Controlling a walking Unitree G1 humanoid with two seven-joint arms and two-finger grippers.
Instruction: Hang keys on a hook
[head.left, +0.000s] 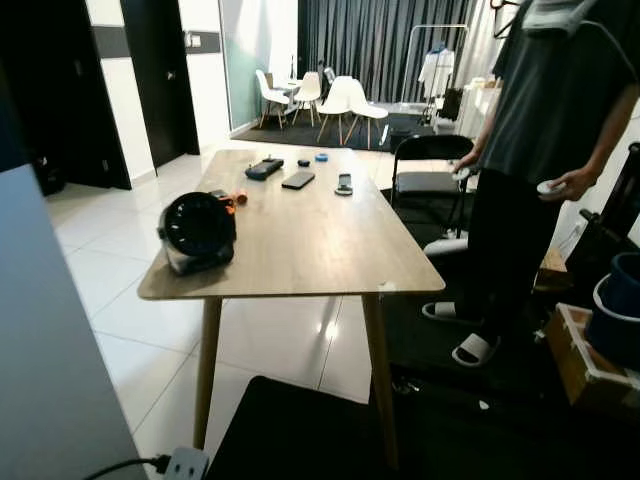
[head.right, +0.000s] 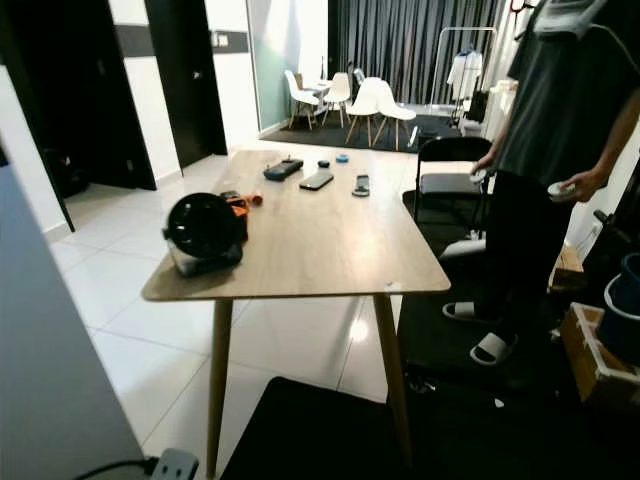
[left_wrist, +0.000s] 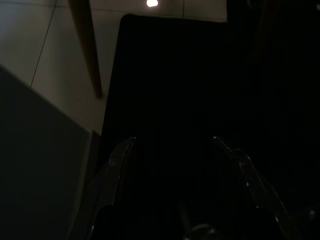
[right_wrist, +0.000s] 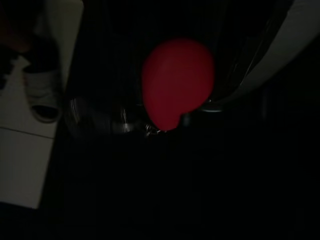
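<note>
Light wood-grain rectangular table (head.left: 300, 240) on slim tapered wooden legs, standing on glossy white floor tiles (head.left: 110, 270). A black mat (head.left: 300, 430) lies below the near edge.

On the table, at 9 o'clock: a round black desk fan on a stand. Just behind it, a small orange-and-black item (head.left: 232, 199); whether it is the keys cannot be told. Toward 12 o'clock: a flat black case (head.left: 264, 167), a dark slab phone (head.left: 298, 180), a small dark remote (head.left: 344, 184), a blue disc (head.left: 321, 157).

At 2 o'clock, a black folding metal chair (head.left: 430, 170). At 3 o'clock, a person in a dark shirt and white slides (head.left: 560, 150).

Left gripper (left_wrist: 175, 150): two long glossy black fingers set apart, nothing between them, hanging over the mat.

Right gripper: very dark view; finger state cannot be told. A smooth rounded red shape (right_wrist: 177, 82) hangs before it, with a glint of metal (right_wrist: 150, 130) at its lower edge.
</note>
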